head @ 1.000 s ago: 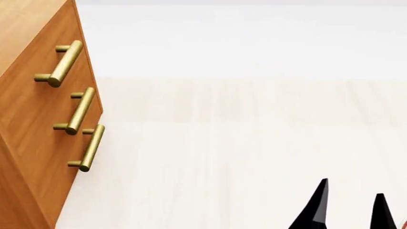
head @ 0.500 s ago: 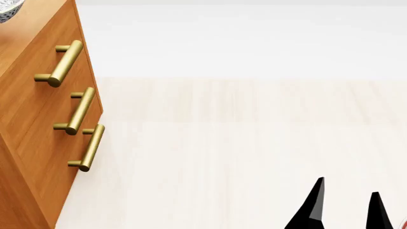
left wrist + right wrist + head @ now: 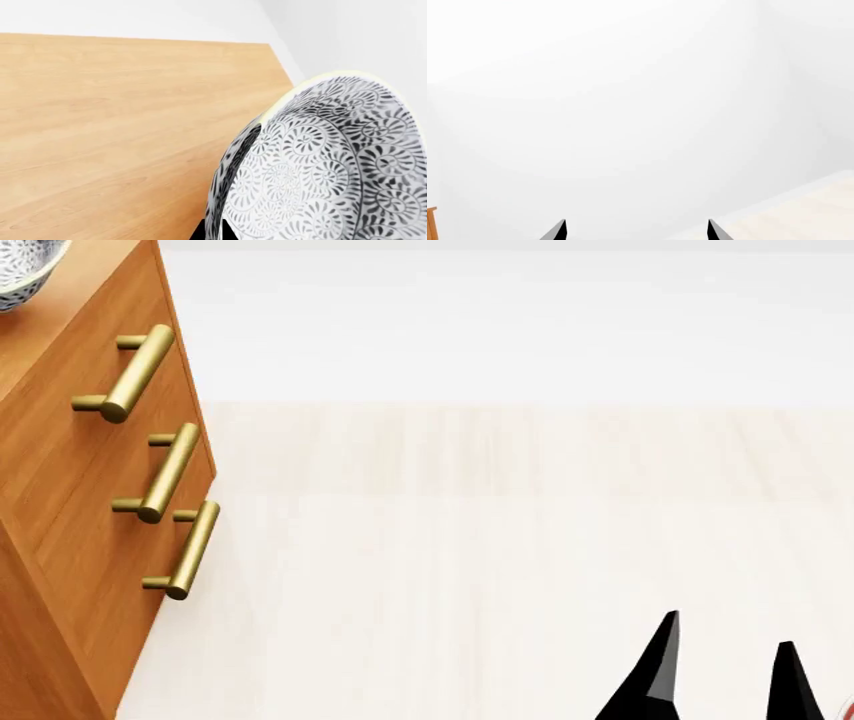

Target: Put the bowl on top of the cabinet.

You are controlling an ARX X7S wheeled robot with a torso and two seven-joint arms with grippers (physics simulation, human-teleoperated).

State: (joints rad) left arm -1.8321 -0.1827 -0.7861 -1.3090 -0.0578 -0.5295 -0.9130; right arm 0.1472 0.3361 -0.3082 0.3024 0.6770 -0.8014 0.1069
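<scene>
The bowl (image 3: 327, 165), white with a dense grey-black floral pattern and a pale rim, fills one side of the left wrist view, tilted on edge above the cabinet's orange-brown top (image 3: 113, 125). My left gripper (image 3: 213, 234) is shut on the bowl's wall, one black fingertip on each side. In the head view only a sliver of the bowl (image 3: 24, 272) shows at the top left corner, over the cabinet (image 3: 80, 500) with its three brass handles. My right gripper (image 3: 723, 665) is open and empty at the bottom right; in its wrist view the gripper (image 3: 636, 229) faces blank white.
Pale wooden floor (image 3: 507, 560) stretches in front of the cabinet to a white wall (image 3: 507, 330). A tiny red-and-white edge (image 3: 847, 708) peeks in at the head view's bottom right corner.
The bowl has come further into the head view at the top left, over the cabinet top. The right gripper has hardly moved.
</scene>
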